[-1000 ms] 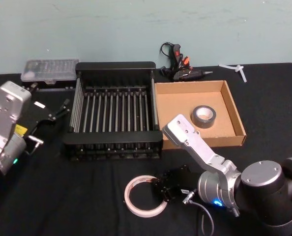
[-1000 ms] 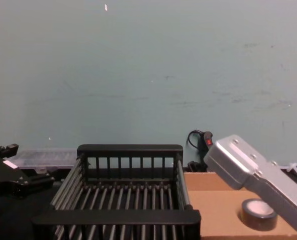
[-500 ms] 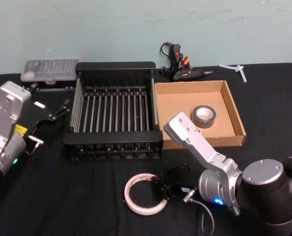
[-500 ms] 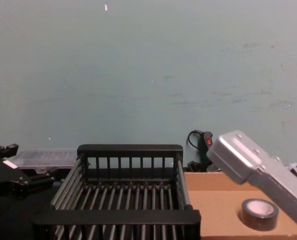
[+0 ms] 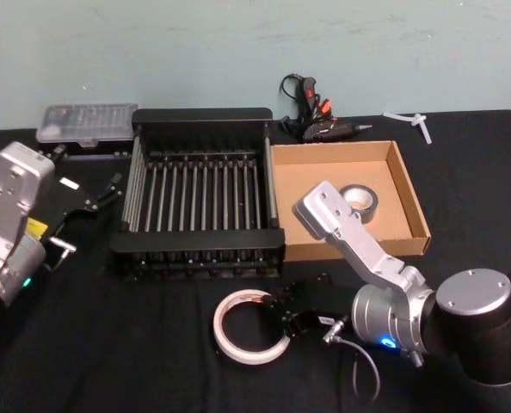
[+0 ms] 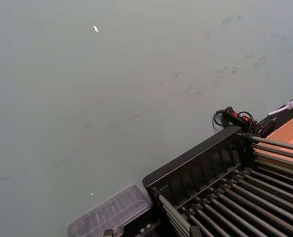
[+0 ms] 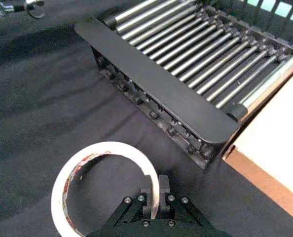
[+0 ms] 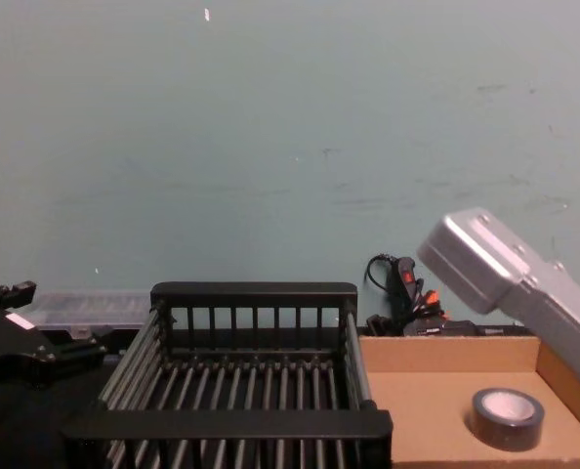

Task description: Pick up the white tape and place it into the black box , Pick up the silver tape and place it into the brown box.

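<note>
your right arm is brushed silver: a boxy wrist housing with small screws at its corners, then a fat round joint with a flat cap and a small blue light near its base. a thin grey cable loops out under it. the right hand (image 5: 283, 320) is black, with linkage bars and bright screw heads. your left arm has the same silver housing, a yellow label, a green light, and a black left hand (image 5: 109, 191).

You have a black table (image 5: 135, 344): black box (image 5: 200, 258) mid-table, brown box (image 5: 415, 206) beside it, white tape (image 5: 249, 327) nearer the front edge, clear case (image 5: 88, 122) at the back edge.
</note>
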